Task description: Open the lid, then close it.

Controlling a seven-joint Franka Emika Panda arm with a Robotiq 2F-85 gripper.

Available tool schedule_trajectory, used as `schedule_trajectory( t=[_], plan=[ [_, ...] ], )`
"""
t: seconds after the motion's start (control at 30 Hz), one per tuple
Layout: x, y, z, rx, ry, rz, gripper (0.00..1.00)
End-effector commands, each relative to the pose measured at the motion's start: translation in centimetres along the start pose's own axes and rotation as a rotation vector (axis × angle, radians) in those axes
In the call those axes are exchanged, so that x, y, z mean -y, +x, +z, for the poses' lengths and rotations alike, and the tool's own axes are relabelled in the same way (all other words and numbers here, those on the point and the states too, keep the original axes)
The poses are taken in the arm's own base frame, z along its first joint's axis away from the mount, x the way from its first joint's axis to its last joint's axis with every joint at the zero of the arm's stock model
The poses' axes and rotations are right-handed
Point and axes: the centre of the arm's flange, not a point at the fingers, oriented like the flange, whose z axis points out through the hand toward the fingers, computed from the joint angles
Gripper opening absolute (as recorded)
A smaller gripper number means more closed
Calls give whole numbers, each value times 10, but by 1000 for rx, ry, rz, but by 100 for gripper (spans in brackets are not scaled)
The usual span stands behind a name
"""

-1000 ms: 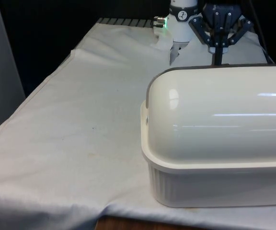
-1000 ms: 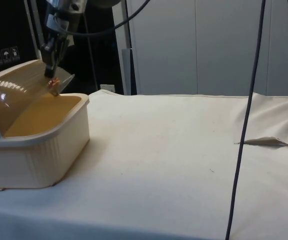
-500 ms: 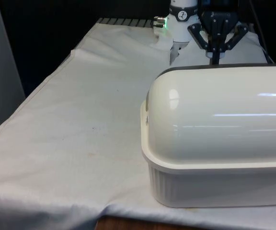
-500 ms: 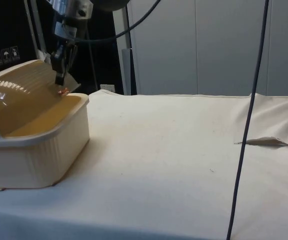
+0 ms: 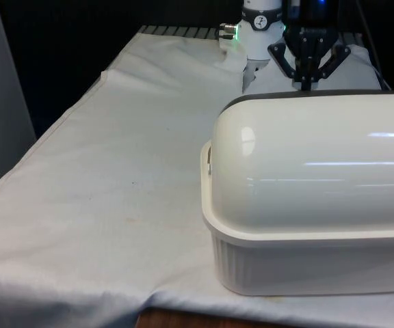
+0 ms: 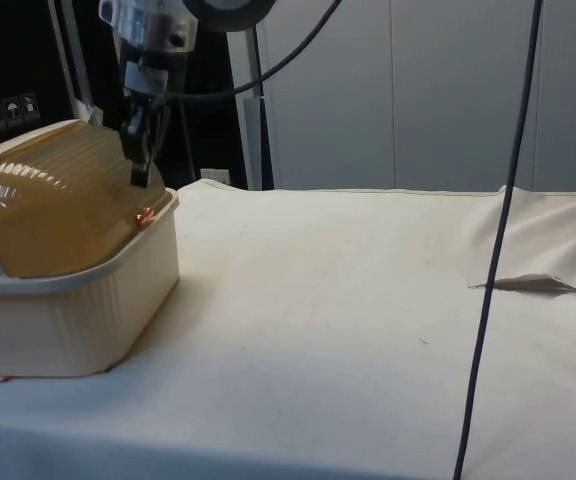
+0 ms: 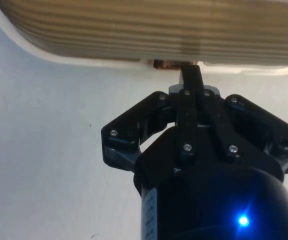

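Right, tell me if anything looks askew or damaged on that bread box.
Nothing stands out. The ribbed amber lid sits down on the cream bread box, its front edge at the rim. The pincer is shut at the lid's handle.

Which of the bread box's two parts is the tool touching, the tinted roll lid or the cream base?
The ribbed amber lid, at its lower front edge by the small copper handle. The tool comes from above; the cream base lies below.

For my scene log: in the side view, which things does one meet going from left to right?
Bread box with its amber lid → end effector at the lid's edge → bare white cloth → hanging black cable.
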Motion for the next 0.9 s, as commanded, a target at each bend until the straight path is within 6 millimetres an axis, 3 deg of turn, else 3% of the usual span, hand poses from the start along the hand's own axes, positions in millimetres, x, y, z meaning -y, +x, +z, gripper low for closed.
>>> schedule_trajectory(
  t=[0.0, 0.87],
  plan=[
    [2, -4, 1, 13, 11, -4, 0],
    [12, -36, 23, 128, 27, -22, 0]
  ],
)
